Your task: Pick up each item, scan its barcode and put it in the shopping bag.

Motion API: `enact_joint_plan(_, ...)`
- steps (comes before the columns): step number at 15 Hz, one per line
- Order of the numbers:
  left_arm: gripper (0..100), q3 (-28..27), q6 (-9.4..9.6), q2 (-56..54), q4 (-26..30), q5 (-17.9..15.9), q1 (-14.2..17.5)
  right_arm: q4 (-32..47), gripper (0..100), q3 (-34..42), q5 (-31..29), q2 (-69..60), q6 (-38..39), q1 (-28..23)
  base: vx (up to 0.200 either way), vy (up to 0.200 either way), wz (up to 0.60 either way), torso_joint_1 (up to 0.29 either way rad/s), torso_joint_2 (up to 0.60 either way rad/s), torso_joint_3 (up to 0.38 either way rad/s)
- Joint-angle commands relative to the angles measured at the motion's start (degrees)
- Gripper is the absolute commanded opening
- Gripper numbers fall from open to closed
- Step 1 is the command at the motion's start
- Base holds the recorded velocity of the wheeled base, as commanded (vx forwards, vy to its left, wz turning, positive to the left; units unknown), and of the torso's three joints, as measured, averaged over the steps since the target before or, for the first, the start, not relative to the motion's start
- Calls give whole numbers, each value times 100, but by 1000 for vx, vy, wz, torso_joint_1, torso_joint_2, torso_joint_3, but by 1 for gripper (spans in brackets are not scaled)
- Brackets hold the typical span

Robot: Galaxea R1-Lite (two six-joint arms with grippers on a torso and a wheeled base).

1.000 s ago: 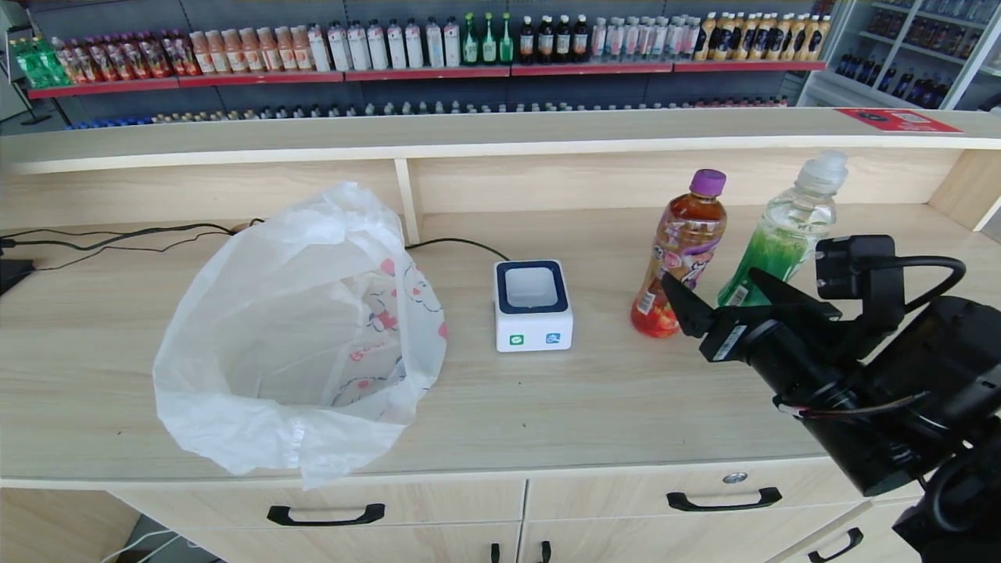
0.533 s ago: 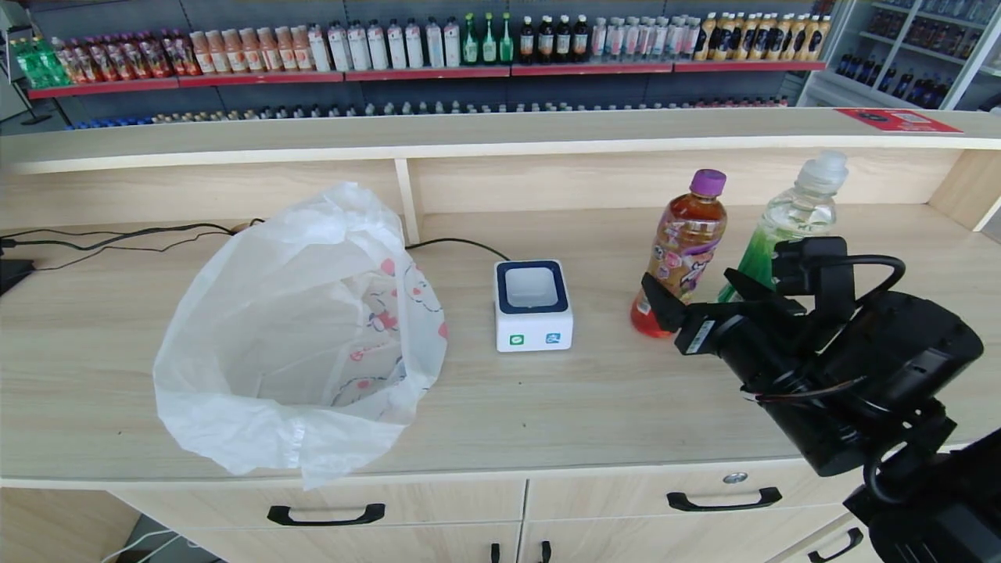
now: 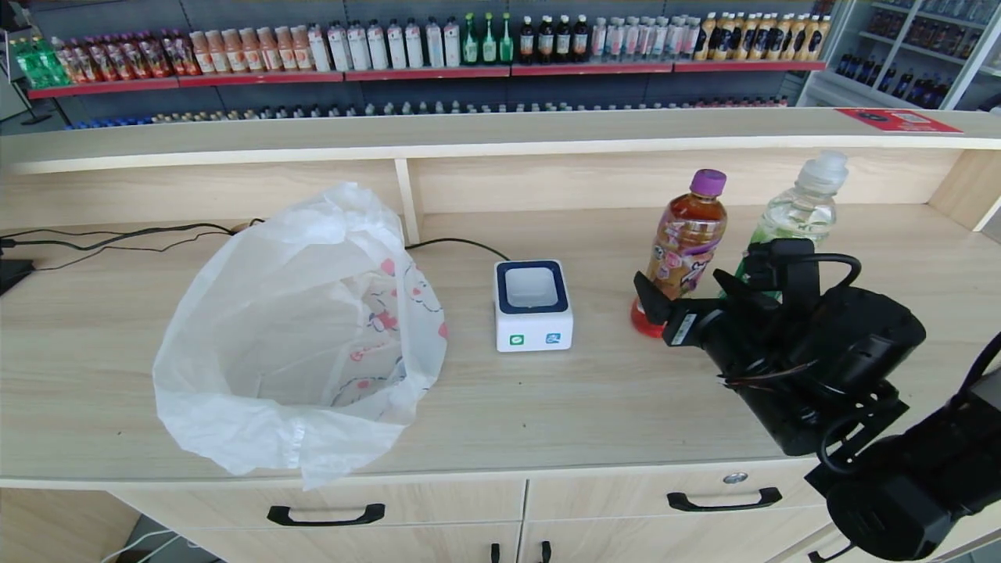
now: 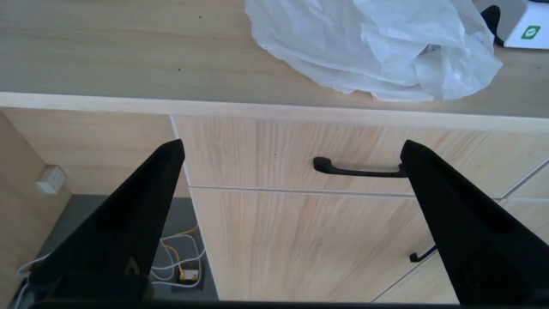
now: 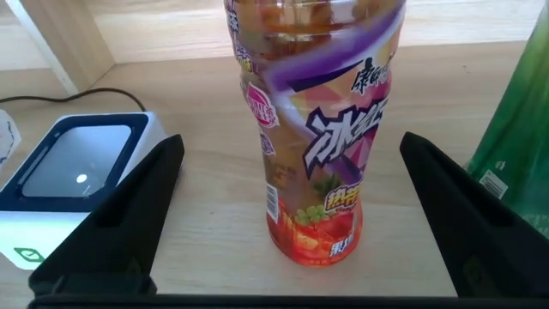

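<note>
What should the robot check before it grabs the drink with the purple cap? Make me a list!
1. Right gripper open: ok, its fingers are spread wide.
2. Purple-cap bottle upright on the counter: ok.
3. Bottle lined up between the fingers: ok, in the right wrist view it stands in the gap, untouched.
4. Room beside the green bottle: cannot tell, it stands very near.
5. Scanner window uncovered: ok.
6. Shopping bag mouth open: ok.
</note>
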State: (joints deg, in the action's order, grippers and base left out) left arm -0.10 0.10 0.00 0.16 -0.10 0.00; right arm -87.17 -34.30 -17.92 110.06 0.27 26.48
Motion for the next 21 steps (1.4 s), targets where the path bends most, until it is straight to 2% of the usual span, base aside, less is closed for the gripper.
enact_joint_plan(1,100,1,-1,0,2,1,0,-1,100,-199,-1,227,-9,-64,0,0,0,0,0,0)
enact_joint_plan(8,100,1,-1,0,2,1,0,-1,100,-700,-1,570,-9,-363,0,0,0,0,0,0)
enact_joint_plan(10,100,1,-1,0,2,1,0,25,100,-1078,52,710,-123,-380,0,0,0,0,0,0)
enact_joint_plan(21,100,1,-1,0,2,1,-9,16,100,-1333,69,947,-115,-618,0,0,0,0,0,0)
